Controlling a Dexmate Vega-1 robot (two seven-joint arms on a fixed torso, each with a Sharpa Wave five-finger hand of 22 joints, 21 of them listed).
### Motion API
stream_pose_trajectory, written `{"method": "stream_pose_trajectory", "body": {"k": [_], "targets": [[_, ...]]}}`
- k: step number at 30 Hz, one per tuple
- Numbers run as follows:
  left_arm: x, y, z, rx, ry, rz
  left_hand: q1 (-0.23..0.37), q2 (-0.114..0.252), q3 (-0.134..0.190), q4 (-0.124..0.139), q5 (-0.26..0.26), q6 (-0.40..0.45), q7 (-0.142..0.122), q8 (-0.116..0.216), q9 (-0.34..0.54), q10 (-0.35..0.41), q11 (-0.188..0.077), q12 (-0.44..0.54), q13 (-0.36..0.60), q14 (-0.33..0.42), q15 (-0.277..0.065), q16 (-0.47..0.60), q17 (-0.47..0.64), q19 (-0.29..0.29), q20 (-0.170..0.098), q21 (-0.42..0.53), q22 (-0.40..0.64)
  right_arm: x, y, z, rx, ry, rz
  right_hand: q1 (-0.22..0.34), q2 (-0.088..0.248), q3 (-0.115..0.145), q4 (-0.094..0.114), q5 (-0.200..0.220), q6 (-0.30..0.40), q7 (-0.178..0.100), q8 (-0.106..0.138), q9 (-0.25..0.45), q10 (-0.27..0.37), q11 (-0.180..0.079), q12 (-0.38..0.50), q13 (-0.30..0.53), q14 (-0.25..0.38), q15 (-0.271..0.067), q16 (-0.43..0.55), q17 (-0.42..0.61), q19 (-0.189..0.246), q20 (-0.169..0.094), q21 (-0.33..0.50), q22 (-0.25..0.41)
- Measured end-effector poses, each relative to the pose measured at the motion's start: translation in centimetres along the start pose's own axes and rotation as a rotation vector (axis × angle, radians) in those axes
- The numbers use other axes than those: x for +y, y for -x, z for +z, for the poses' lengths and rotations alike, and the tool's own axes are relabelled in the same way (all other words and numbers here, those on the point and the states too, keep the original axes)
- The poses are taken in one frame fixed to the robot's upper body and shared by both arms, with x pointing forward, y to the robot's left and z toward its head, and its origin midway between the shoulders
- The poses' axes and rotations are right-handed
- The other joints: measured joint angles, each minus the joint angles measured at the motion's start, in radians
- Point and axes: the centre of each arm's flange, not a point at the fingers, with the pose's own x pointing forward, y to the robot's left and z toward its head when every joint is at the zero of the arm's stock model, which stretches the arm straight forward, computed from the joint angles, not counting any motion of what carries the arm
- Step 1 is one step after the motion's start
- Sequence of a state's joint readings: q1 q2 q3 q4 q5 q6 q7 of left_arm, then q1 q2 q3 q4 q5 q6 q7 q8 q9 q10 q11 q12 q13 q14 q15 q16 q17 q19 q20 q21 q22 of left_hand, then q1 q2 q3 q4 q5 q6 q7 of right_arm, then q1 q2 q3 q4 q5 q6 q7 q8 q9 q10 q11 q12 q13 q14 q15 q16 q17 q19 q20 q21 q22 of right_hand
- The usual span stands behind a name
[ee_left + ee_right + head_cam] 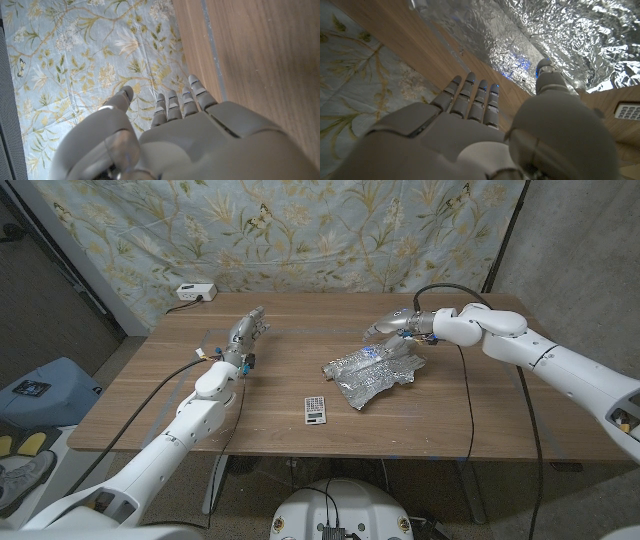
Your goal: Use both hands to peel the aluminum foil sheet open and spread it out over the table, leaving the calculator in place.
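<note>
One wooden table (150,415) carries everything, and behind it hangs one floral cloth (300,230) as a backdrop. Two robot arms reach over the table from the near corners. One sheet of foil (372,372), crumpled and partly folded on itself, lies right of the table's middle, toward the far side. The right hand (392,326) hovers at the foil's far edge with its fingers extended and apart, grasping nothing; in the right wrist view the hand (485,130) looks down on the shiny creased foil (545,35), with its thumb over the foil's edge, though whether it touches the foil is not clear. The left hand (247,332) is well apart from the foil, over the table's far left part, fingers straight and slightly spread, empty; in the left wrist view the left hand (175,135) points past the table edge toward the cloth. One small calculator (316,409) lies on the bare wood just beside the foil's near left corner, not covered by it. One white power strip (195,292) sits on the table's far left corner. One black cable (468,395) drapes from the right arm across the table's right side.
</note>
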State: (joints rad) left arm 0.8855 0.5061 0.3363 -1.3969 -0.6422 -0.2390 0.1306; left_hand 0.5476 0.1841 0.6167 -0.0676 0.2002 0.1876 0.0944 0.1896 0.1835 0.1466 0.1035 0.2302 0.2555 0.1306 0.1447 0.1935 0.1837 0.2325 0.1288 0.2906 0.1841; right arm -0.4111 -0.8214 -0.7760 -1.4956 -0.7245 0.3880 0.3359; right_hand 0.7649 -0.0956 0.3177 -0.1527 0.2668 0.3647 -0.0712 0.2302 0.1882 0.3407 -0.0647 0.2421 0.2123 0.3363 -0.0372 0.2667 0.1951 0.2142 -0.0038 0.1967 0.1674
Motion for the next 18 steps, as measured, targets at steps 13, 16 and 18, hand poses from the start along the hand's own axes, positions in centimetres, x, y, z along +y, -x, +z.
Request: {"method": "stream_pose_trajectory", "body": {"k": [13, 16, 18], "targets": [[-0.51, 0.02, -0.23, 0.003, 0.002, 0.008, 0.0, 0.0, 0.0, 0.0, 0.0, 0.0, 0.0, 0.0, 0.0, 0.004, 0.004, 0.0, 0.0, 0.0, 0.0, 0.0, 0.0, 0.0, 0.0, 0.0, 0.0, 0.75, -0.51, 0.2, -0.003, -0.006, 0.027, 0.004, -0.004, 0.007, -0.005, 0.007, 0.011, 0.0, 0.0, 0.0, 0.009, -0.002, 0.0, 0.0, 0.015, -0.007, 0.0, 0.0, 0.015, -0.015, 0.0, 0.0], [-0.68, 0.02, -0.32, 0.004, 0.005, 0.008, 0.0, 0.0, 0.004, 0.004, 0.0, 0.0, 0.0, 0.0, 0.0, 0.004, 0.004, 0.0, 0.0, 0.0, 0.0, 0.0, 0.0, 0.0, 0.0, 0.0, 0.0, 0.74, -0.55, 0.33, -0.005, -0.008, 0.031, 0.008, 0.0, 0.01, -0.007, 0.007, 0.011, 0.0, 0.0, 0.0, 0.009, -0.002, 0.0, 0.0, 0.015, -0.007, 0.0, 0.0, 0.018, -0.018, 0.0, 0.0], [-0.7, 0.01, -0.37, 0.005, 0.006, 0.008, 0.0, 0.0, 0.004, 0.004, 0.0, 0.0, 0.0, 0.0, 0.0, 0.004, 0.004, 0.0, 0.0, 0.0, 0.0, 0.0, 0.0, 0.0, 0.0, 0.0, 0.0, 0.73, -0.55, 0.45, -0.007, -0.008, 0.032, 0.012, 0.004, 0.01, -0.007, 0.007, 0.011, 0.0, 0.0, 0.0, 0.009, -0.002, 0.0, 0.0, 0.015, -0.007, 0.0, 0.0, 0.018, -0.018, 0.0, 0.0]]}}
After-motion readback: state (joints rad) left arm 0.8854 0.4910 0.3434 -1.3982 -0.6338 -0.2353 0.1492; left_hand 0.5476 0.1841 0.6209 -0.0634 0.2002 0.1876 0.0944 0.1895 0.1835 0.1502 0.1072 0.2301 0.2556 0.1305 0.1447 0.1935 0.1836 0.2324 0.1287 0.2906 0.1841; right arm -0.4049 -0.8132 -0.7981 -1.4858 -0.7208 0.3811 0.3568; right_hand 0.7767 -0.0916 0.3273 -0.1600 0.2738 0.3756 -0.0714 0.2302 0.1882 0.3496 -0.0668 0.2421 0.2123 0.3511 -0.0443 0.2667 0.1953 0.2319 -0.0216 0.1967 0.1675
